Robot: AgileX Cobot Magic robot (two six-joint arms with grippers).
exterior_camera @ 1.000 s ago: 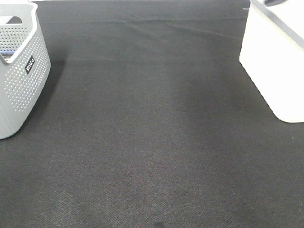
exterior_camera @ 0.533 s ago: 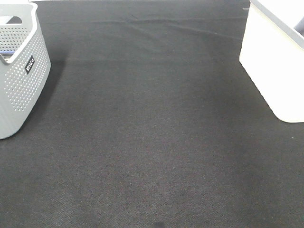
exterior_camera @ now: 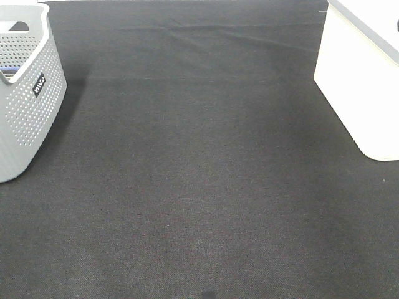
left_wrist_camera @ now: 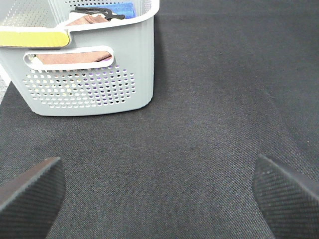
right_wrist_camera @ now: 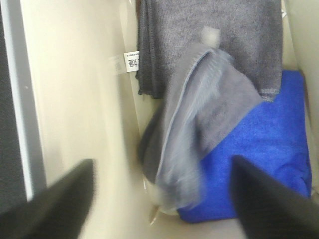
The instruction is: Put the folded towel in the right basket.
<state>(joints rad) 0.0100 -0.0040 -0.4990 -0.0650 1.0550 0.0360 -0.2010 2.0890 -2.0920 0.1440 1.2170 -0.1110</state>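
The folded towel [right_wrist_camera: 199, 134], greyish-lavender and blurred, is inside the right basket [right_wrist_camera: 75, 99], resting partly on a blue cloth [right_wrist_camera: 264, 164], with its small white tag uppermost in the picture. My right gripper [right_wrist_camera: 164, 199] is open above it and its fingers [right_wrist_camera: 65, 199] stand wide apart, holding nothing. In the exterior high view the cream-white right basket [exterior_camera: 365, 81] stands at the far right and the towel is hidden inside it. My left gripper [left_wrist_camera: 159, 194] is open and empty over the black mat.
A dark grey cloth [right_wrist_camera: 209, 45] with a white label also lies in the right basket. The grey perforated basket [exterior_camera: 28, 106] stands at the far left, holding cloths and other items [left_wrist_camera: 89, 79]. A black mat [exterior_camera: 199, 174] covers the table.
In the exterior high view the dark tip of my right arm has moved right along the right basket's top, almost out of the picture. Both baskets have stayed put.
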